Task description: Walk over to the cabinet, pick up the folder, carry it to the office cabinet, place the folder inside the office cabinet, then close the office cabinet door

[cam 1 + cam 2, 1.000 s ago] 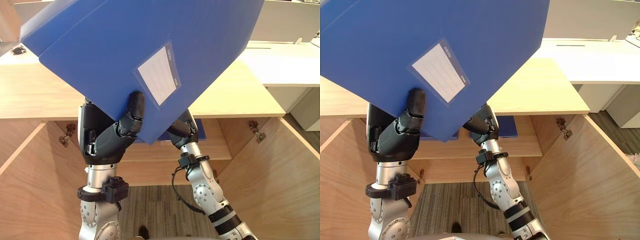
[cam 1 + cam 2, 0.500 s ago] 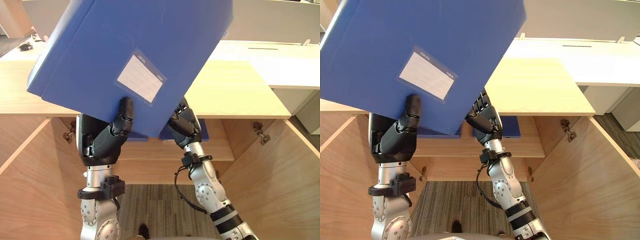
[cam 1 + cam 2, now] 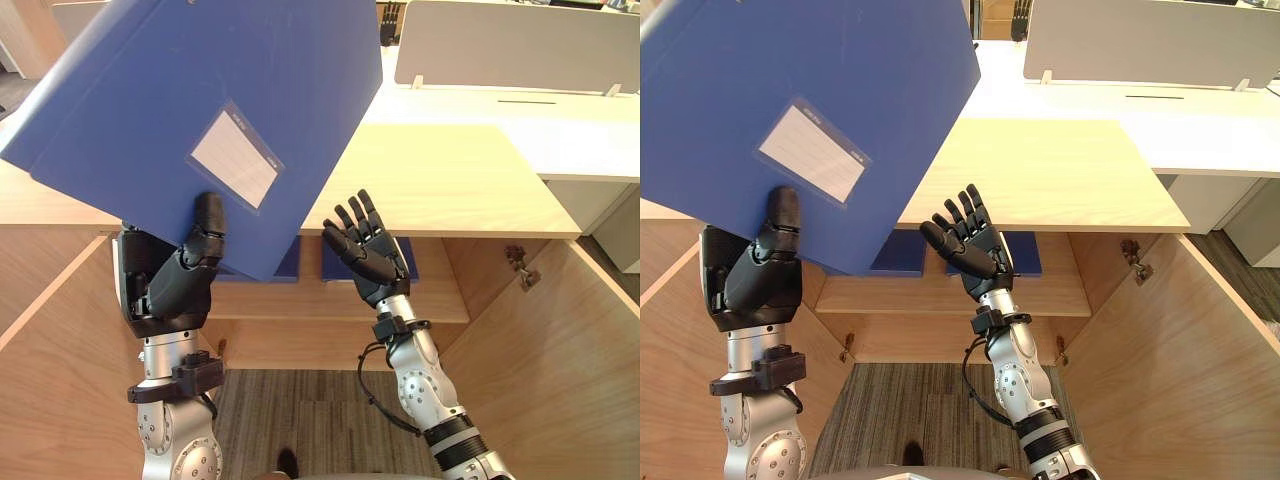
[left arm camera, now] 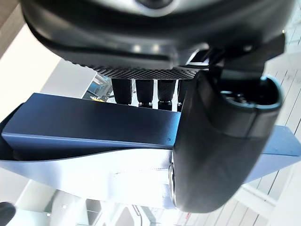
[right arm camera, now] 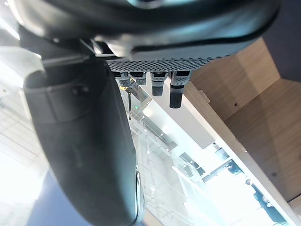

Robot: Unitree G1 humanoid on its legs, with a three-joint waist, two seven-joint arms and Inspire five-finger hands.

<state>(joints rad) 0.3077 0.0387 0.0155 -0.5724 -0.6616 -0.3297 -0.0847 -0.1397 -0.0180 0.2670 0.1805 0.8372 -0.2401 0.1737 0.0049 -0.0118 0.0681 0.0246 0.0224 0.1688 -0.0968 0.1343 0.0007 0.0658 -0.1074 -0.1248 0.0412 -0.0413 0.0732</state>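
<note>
A large blue folder [image 3: 200, 110] with a white label [image 3: 235, 158] is held up, tilted, at the upper left. My left hand [image 3: 180, 280] is shut on its lower edge, thumb pressed on the face below the label; in the left wrist view the folder [image 4: 94, 132] sits between thumb and fingers. My right hand [image 3: 365, 250] is open, fingers spread, apart from the folder to its right. Below stands the wooden office cabinet [image 3: 440, 190] with both doors open.
Inside the cabinet, a shelf [image 3: 440, 300] carries blue folders [image 3: 1025, 255] at the back. The open doors [image 3: 560, 350] stand out at both sides. Behind lies a white desk [image 3: 560, 125] with a divider panel [image 3: 520, 45]. Striped carpet [image 3: 310, 420] lies below.
My right hand has come away from the folder, still open. The left hand has swung the folder leftward and holds it alone.
</note>
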